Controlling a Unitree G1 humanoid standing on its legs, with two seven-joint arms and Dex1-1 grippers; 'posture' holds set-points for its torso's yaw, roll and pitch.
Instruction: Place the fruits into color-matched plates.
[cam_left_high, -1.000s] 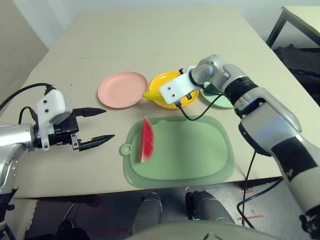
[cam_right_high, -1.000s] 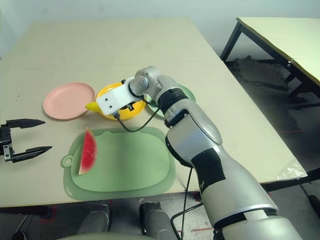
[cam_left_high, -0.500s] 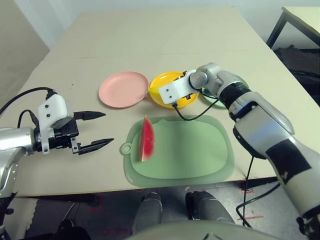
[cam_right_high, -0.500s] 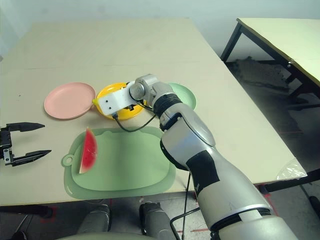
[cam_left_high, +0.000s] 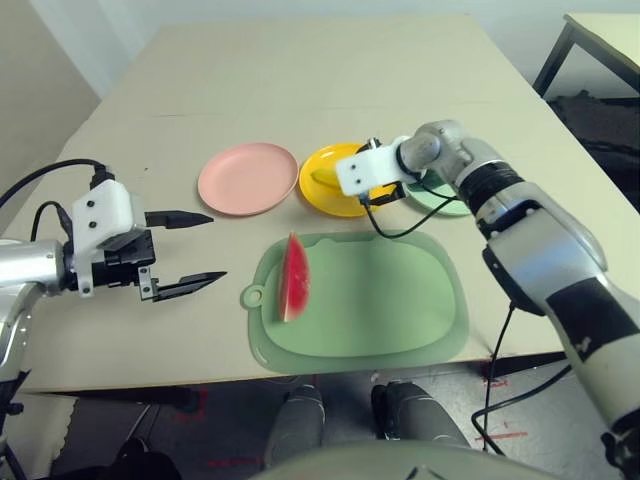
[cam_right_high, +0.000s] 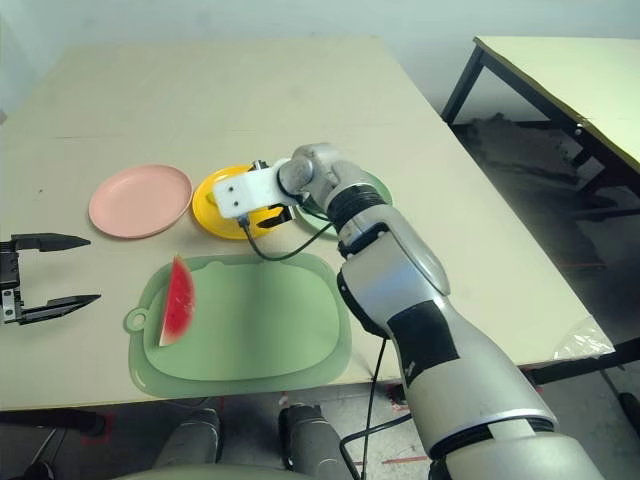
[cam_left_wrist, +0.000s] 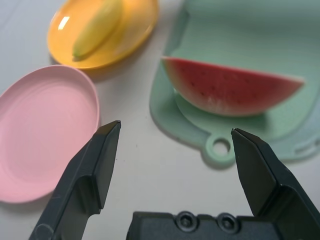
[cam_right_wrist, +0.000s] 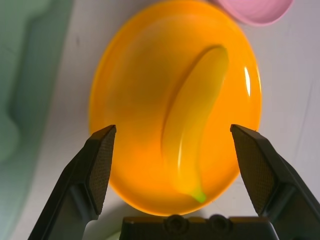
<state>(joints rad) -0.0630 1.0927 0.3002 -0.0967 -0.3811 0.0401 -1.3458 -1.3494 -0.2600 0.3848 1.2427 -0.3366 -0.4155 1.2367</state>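
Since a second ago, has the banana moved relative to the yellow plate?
Yes. The banana poked out past the yellow plate's edge toward the pink plate; it now lies inside it, the open right pincer above.

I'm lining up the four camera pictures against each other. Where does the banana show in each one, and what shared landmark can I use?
Left eye view: the banana lies in the yellow plate, beside the right gripper.
Right eye view: a sliver in the same plate.
Left wrist view: in the plate, beyond the pink plate.
Right wrist view: across the plate, between the open fingers.
Shared landmark: the yellow plate.
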